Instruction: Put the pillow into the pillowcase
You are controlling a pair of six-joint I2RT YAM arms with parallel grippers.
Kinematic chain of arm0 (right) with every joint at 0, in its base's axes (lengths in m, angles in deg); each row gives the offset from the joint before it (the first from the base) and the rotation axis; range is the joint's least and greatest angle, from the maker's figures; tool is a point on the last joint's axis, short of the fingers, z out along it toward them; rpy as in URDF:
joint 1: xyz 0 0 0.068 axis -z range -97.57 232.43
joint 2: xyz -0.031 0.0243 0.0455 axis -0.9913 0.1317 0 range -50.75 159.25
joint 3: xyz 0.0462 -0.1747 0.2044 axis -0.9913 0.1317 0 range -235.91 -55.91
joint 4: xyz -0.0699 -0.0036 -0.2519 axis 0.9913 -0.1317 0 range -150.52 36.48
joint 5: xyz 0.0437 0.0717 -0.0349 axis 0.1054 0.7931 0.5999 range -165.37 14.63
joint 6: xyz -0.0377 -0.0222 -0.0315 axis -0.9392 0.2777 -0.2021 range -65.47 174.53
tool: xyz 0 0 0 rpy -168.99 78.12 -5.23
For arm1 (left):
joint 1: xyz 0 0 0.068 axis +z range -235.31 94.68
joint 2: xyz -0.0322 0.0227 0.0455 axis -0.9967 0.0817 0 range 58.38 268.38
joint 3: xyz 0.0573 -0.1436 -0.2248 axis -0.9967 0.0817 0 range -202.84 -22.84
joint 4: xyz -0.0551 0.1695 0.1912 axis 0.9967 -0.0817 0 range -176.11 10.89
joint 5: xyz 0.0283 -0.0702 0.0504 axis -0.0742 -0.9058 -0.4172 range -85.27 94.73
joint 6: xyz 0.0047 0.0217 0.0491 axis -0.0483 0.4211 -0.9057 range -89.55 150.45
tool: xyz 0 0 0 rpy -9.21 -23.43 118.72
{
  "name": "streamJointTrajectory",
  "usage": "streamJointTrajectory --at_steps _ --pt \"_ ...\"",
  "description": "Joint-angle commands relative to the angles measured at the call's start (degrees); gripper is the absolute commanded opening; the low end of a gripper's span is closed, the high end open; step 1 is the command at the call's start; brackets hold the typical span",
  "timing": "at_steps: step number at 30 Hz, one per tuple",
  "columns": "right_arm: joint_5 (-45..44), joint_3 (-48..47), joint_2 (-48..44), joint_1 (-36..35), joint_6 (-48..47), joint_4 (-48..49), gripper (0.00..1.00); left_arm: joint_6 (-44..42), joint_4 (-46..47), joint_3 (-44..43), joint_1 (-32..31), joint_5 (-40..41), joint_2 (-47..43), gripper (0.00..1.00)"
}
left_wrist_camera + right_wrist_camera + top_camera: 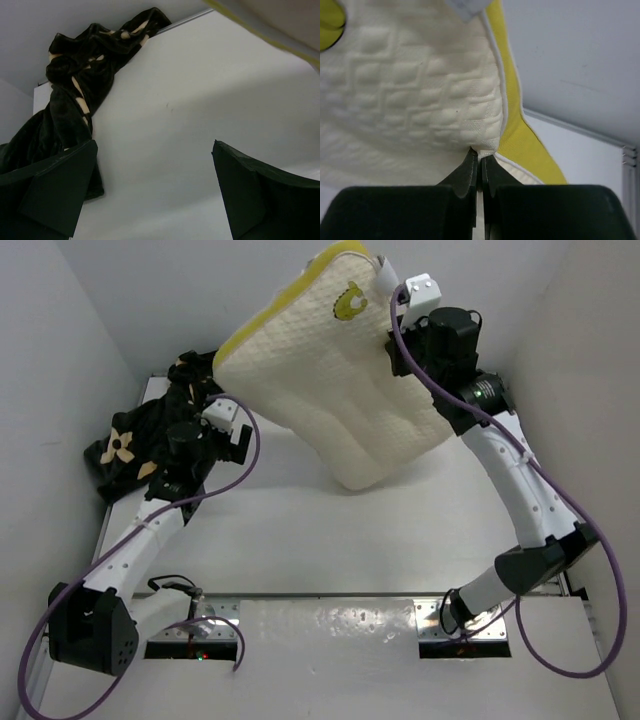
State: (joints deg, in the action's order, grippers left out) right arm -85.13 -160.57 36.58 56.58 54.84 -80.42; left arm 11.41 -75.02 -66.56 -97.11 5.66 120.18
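One white-walled table [300,540] beneath the pillow [330,390]

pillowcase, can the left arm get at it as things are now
Probably yes. The open left gripper sits right beside the pillowcase, with nothing visible between them. The pillow hangs raised off to the side, pinched in the right gripper, so it seems not to block the way.

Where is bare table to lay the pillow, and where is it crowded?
Bare: the middle of the table, bordered by pillowcase at left, arm bases in front, raised pillow behind. Crowded: far-left corner, pillowcase heaped by the left claw.
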Motion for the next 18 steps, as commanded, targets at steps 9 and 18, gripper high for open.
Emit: streamJointTrajectory --at_steps 9,18 --pt "9.50 3.62 10.03 12.04 31.42 1.26 0.41 1.73 1.88 0.31 1.51 3.47 -2.39 1.00" --pt "4.31 -10.82 25.11 14.15 19.80 -21.56 0.99 2.61 -1.54 -1.10 2.04 1.97 -1.42 1.00"
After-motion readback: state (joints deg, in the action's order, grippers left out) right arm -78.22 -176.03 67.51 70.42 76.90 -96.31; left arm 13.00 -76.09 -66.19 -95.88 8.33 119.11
